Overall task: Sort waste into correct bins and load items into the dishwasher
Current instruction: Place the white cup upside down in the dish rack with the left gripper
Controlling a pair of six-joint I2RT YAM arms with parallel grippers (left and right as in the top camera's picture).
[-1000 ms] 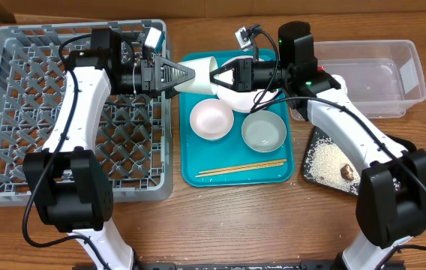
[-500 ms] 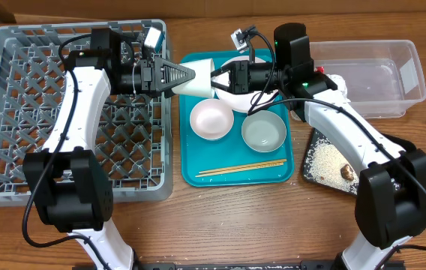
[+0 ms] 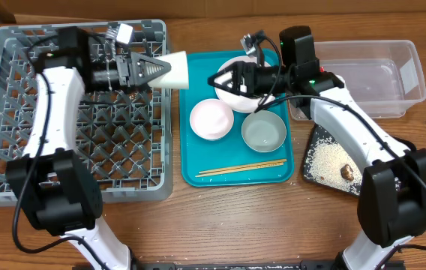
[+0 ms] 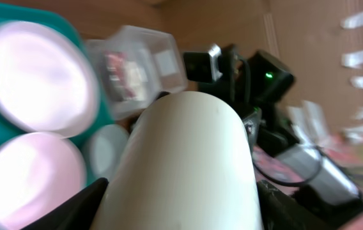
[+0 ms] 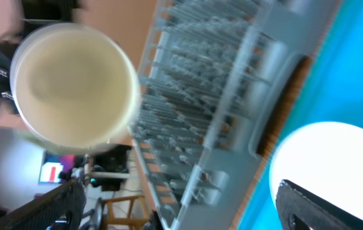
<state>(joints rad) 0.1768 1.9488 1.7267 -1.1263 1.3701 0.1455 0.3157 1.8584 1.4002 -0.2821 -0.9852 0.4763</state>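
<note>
STEP: dishwasher loading | LEFT JAWS: closed on small white cup (image 3: 177,69), held sideways over the right wall of the dish rack (image 3: 18,112) | RIGHT JAWS: spread, empty, above teal tray (image 3: 198,161) | NEXT: cup to be carried inward, upended, released.

Cup (image 3: 174,70) leftward, toward rack (image 3: 123,150)

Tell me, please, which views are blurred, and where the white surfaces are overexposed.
Overhead view: sharp and evenly lit, with the cup crisp in the left gripper. Left wrist view: blurred throughout, the cup close and soft, the white dishes on the left glowing without detail. Right wrist view: also blurred, the grey rack smeared, a white dish at lower right blown out.
</note>
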